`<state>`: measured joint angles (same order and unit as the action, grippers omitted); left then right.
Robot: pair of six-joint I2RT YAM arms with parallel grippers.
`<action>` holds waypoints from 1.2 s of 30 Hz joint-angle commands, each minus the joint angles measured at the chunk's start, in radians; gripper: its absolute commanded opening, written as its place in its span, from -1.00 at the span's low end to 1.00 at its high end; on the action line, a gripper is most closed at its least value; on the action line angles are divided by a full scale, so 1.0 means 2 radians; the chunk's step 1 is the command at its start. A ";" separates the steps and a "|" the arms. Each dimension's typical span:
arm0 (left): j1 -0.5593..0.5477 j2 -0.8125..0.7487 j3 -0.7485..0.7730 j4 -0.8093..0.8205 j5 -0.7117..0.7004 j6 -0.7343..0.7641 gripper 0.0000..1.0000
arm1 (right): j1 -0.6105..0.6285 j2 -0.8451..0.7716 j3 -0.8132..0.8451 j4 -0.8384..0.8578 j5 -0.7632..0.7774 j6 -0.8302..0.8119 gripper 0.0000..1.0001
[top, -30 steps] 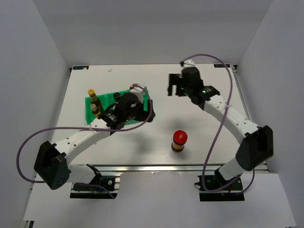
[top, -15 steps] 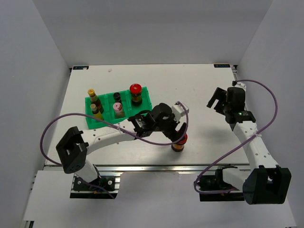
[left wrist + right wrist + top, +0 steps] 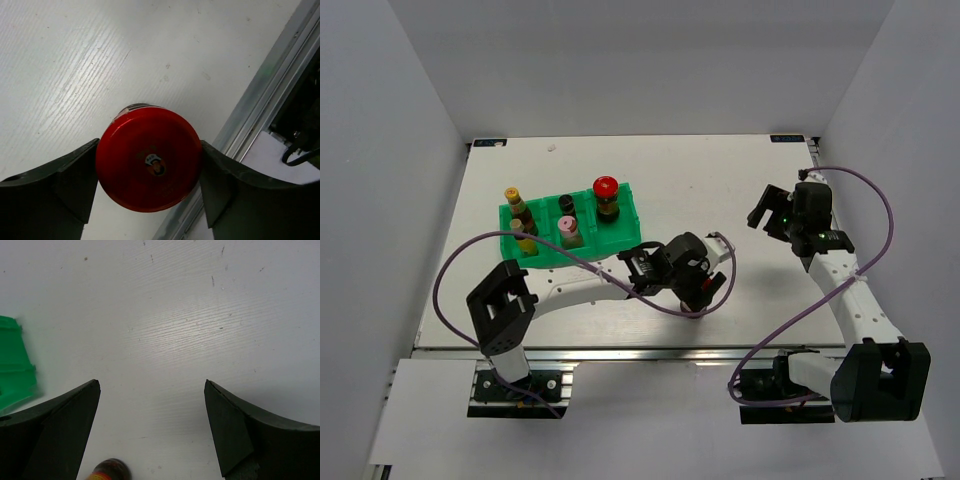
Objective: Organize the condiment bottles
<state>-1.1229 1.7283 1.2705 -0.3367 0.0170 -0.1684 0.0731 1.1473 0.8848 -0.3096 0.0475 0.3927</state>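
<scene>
A wide dark jar with a red lid [image 3: 148,157] stands on the white table near the front edge. My left gripper [image 3: 148,150] is closing on its lid, one finger on each side but not yet gripping. In the top view my left gripper [image 3: 703,285] covers that jar. The green tray [image 3: 620,240] holds another red-lidded jar [image 3: 606,190], a pink-capped bottle [image 3: 566,229], a grey-capped bottle [image 3: 566,204] and two slim yellow-capped bottles [image 3: 512,197]. My right gripper [image 3: 768,212] is open and empty over bare table at the right; it also shows in the right wrist view [image 3: 151,385].
The metal front rail [image 3: 260,100] runs close beside the front jar. In the right wrist view a corner of the green tray [image 3: 12,365] shows at the left and a dark labelled bottle [image 3: 107,471] peeks in at the bottom edge. White walls surround the table.
My left gripper has moved from the tray to the red-lidded jar at the front and is closing round its lid. The right arm pulled back to the right.
</scene>
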 commanded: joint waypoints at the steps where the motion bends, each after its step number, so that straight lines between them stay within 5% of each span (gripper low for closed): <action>1: -0.005 -0.008 0.019 -0.006 -0.016 0.011 0.55 | -0.002 -0.004 -0.006 0.023 -0.008 -0.007 0.79; 2: -0.005 -0.008 0.019 -0.005 -0.021 0.011 0.26 | -0.002 -0.003 -0.006 0.023 -0.008 -0.007 0.79; 5: -0.005 -0.004 0.025 -0.013 -0.038 0.008 -0.06 | -0.003 -0.002 -0.007 0.022 -0.008 -0.007 0.79; 12: -0.004 -0.043 0.026 -0.026 -0.127 0.002 -0.22 | -0.004 -0.008 -0.008 0.021 -0.011 -0.008 0.79; 22: 0.126 -0.132 0.001 -0.017 -0.163 -0.036 -0.23 | -0.006 -0.017 -0.010 0.022 -0.011 -0.009 0.79; 36: 0.221 -0.160 0.016 0.005 -0.155 -0.025 -0.24 | -0.009 -0.011 -0.011 0.024 -0.011 -0.010 0.79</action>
<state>-0.7166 1.4605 1.2495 -0.4362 -0.2993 -0.2184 0.0643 1.1374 0.8688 -0.3023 0.0296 0.3847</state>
